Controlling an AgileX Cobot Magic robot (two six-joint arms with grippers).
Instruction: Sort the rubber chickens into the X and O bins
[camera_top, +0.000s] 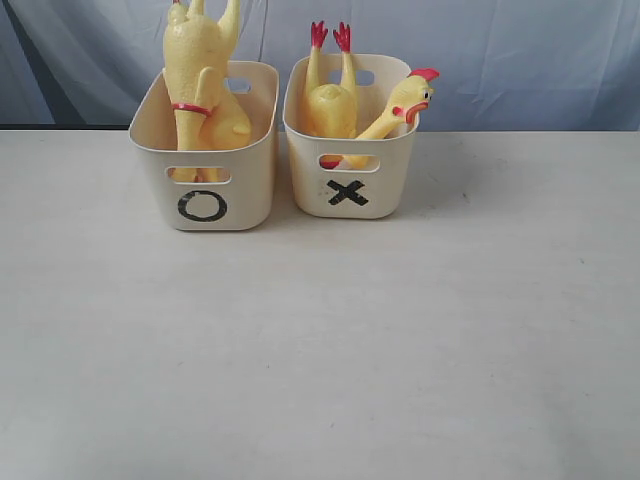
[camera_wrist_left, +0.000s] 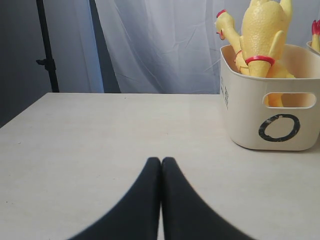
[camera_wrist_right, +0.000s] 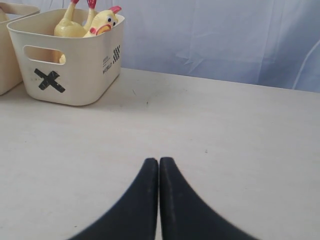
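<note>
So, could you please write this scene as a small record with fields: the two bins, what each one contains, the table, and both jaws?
O bin: upright, on the left in the exterior view
O bin contents: two rubber chickens, one standing tall with its red neck ring showing, the other's head behind it
X bin: upright, close beside the O bin
X bin contents: two chickens, one feet up, the other's head over the rim
table: no chicken on it in view
left jaws: shut, holding nothing
right jaws: shut, holding nothing
</note>
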